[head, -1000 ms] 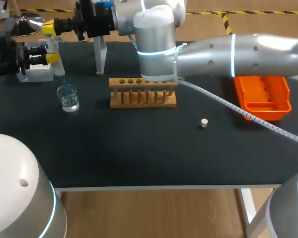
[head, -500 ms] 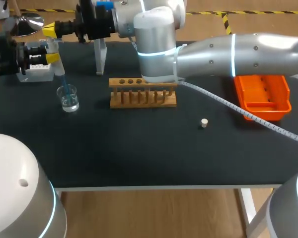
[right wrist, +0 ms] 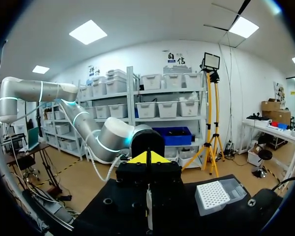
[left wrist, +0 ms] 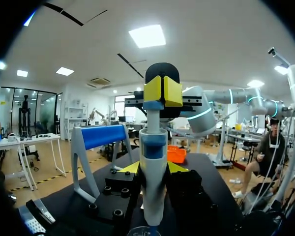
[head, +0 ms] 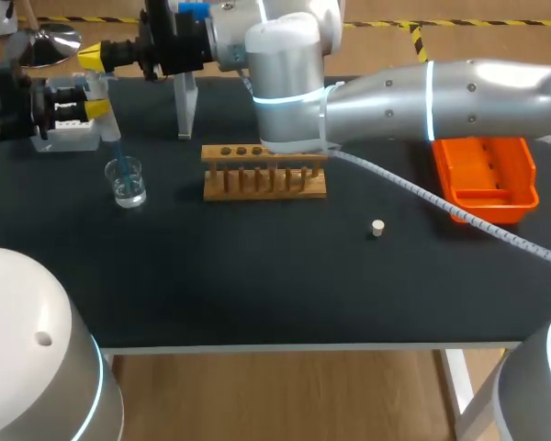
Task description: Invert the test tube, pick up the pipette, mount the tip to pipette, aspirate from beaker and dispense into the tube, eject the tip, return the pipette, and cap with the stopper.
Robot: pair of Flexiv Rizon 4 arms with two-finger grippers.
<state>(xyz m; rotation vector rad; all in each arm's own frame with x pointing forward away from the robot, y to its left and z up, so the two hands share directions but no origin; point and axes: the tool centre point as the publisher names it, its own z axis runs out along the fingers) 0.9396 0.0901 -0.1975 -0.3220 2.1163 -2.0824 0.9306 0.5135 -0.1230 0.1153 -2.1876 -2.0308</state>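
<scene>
My left gripper (head: 92, 97) is shut on the white pipette (head: 101, 103) and holds it upright at the table's far left. The pipette's blue tip (head: 118, 154) dips into the glass beaker (head: 127, 182). In the left wrist view the pipette (left wrist: 153, 182) stands between my left gripper's (left wrist: 153, 168) fingers. My right gripper (left wrist: 162, 91), shut, rests on the pipette's top. My right arm reaches across the table to put that gripper (head: 92, 53) there. The wooden tube rack (head: 264, 175) stands mid-table, partly behind the right arm. The small stopper (head: 377, 228) lies to its right.
A white tip box (head: 66, 136) sits under my left gripper and shows ahead of the right gripper (right wrist: 147, 158) too, as the tip box (right wrist: 214, 195). The pipette stand (head: 185, 103) rises behind the rack. An orange tray (head: 485, 176) lies at the right.
</scene>
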